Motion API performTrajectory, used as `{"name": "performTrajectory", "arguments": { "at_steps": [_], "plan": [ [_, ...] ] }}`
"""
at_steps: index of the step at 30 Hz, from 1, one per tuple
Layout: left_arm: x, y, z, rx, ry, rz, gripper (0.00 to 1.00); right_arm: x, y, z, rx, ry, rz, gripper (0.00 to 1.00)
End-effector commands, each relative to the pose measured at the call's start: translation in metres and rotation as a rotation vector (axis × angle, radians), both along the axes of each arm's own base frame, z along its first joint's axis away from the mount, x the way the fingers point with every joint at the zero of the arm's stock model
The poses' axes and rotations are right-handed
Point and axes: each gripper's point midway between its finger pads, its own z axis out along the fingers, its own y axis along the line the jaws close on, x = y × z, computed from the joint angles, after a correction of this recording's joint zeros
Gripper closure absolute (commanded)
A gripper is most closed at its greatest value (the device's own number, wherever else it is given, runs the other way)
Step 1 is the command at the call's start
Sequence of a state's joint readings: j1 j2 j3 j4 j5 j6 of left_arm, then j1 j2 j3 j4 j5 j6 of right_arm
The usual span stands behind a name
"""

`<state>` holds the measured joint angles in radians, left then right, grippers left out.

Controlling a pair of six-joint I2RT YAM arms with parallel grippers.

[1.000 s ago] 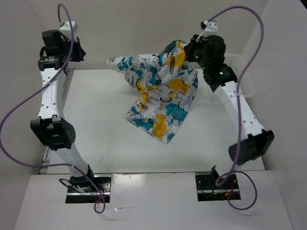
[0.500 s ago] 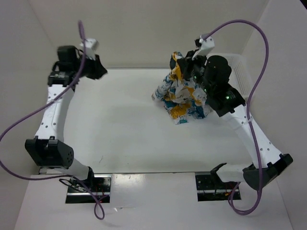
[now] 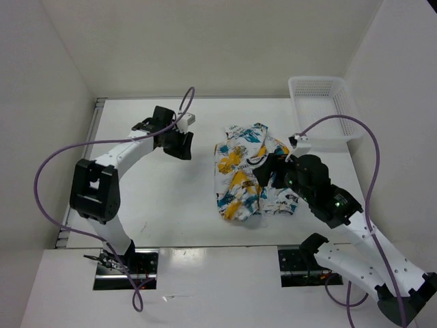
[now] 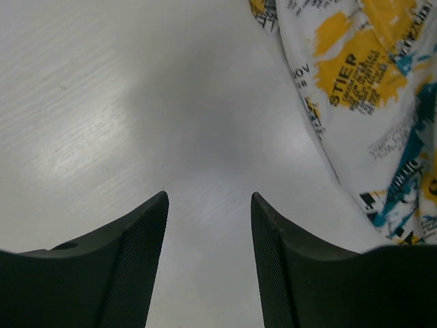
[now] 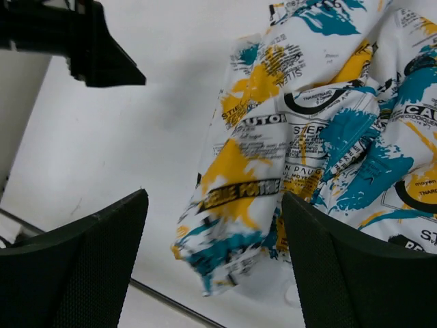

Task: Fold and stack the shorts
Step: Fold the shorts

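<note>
The left pincer (image 4: 208, 198) and right pincer (image 5: 213, 195) gaped empty; the limp, light shorts (image 3: 249, 179) probably needed pinching at a hem edge.

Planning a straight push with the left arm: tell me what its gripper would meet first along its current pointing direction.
Most likely the bare table. The open left gripper aims down at it, and the shorts lie off to one side, though depth is hard to judge.
</note>
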<state>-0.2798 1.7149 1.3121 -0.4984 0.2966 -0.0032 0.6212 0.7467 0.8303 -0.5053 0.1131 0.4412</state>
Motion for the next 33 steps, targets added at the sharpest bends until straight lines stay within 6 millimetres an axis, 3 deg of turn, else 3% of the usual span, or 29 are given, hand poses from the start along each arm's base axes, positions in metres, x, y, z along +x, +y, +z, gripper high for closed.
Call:
{"name": "performTrajectory", "arguments": {
  "at_steps": [1, 2, 3, 5, 6, 7, 9, 13, 15, 17, 21, 23, 24, 27, 28, 31, 33],
  "plan": [
    [0.047, -0.016, 0.004, 0.005, -0.102, 0.001, 0.4, 0.011, -0.007, 0.006, 0.093, 0.049, -0.142, 0.16],
    [0.058, -0.025, -0.006, 0.004, -0.103, -0.009, 0.37, 0.013, -0.005, -0.004, 0.092, 0.092, -0.152, 0.19],
    [0.069, -0.029, -0.004, -0.002, -0.121, -0.009, 0.37, 0.015, 0.0, -0.025, 0.069, 0.177, -0.163, 0.25],
    [0.101, -0.037, 0.003, -0.014, -0.187, -0.001, 0.36, 0.012, 0.016, -0.041, 0.098, 0.272, -0.145, 0.32],
    [0.109, -0.045, 0.005, -0.021, -0.207, -0.011, 0.36, 0.012, 0.02, -0.059, 0.067, 0.337, -0.154, 0.32],
    [0.117, -0.048, -0.006, -0.019, -0.2, -0.011, 0.36, 0.008, 0.025, -0.067, 0.062, 0.372, -0.155, 0.32],
    [0.13, -0.072, -0.007, -0.03, -0.221, -0.044, 0.32, 0.003, 0.036, -0.079, 0.023, 0.399, -0.136, 0.32],
    [0.135, -0.103, -0.021, -0.049, -0.196, -0.102, 0.25, 0.007, 0.029, -0.084, 0.008, 0.4, -0.19, 0.25],
    [0.13, -0.114, -0.04, -0.049, -0.161, -0.128, 0.24, 0.007, 0.027, -0.088, 0.004, 0.406, -0.204, 0.23],
    [0.124, -0.128, -0.047, -0.052, -0.142, -0.158, 0.22, 0.006, 0.026, -0.098, -0.019, 0.43, -0.209, 0.21],
    [0.121, -0.125, -0.07, -0.029, -0.106, -0.152, 0.22, -0.003, 0.054, -0.098, 0.049, 0.473, -0.086, 0.21],
    [0.12, -0.125, -0.08, -0.023, -0.089, -0.152, 0.28, -0.007, 0.058, -0.101, 0.031, 0.467, -0.05, 0.21],
    [0.116, -0.13, -0.079, -0.051, -0.078, -0.175, 0.39, -0.011, 0.058, -0.102, 0.021, 0.475, -0.041, 0.21],
    [0.105, -0.136, -0.087, -0.065, -0.043, -0.203, 0.59, -0.015, 0.055, -0.104, 0.001, 0.47, -0.028, 0.2],
    [0.104, -0.138, -0.086, -0.075, -0.04, -0.21, 0.73, -0.016, 0.059, -0.098, 0.021, 0.457, 0.0, 0.2],
    [0.099, -0.136, -0.094, -0.069, -0.024, -0.21, 1.0, -0.032, 0.065, -0.107, 0.03, 0.501, 0.081, 0.2],
    [0.105, -0.125, -0.085, -0.076, -0.046, -0.189, 1.0, -0.043, 0.075, -0.111, 0.04, 0.524, 0.164, 0.16]
  ]
}}
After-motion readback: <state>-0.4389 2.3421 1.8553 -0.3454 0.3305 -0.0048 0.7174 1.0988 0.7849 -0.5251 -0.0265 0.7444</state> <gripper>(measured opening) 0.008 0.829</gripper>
